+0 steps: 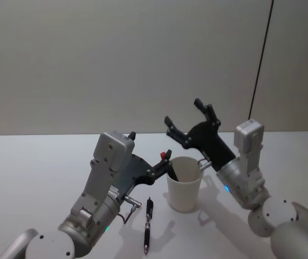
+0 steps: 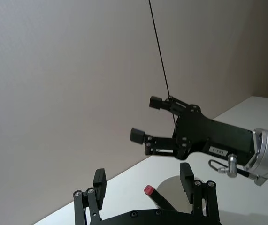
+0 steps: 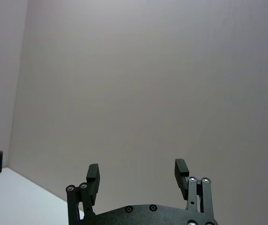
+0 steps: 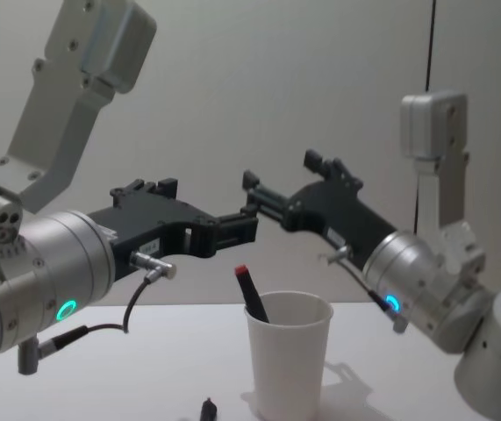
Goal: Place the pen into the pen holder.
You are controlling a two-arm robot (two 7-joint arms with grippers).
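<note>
A spare pen [image 1: 148,226] lies before the cup [image 1: 185,190], where a red-capped pen [image 4: 251,296] already stands under the left gripper [image 2: 143,179], fingers spread: drop seemingly done, lift clear next; right gripper [image 1: 183,111] idles behind, likewise spread.

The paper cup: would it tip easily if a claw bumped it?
Probably, yes: the paper cup looks thin and light, narrower at its base than its rim. The pen leaning against one side may pull it that way. A hard squeeze would likely crumple it.
</note>
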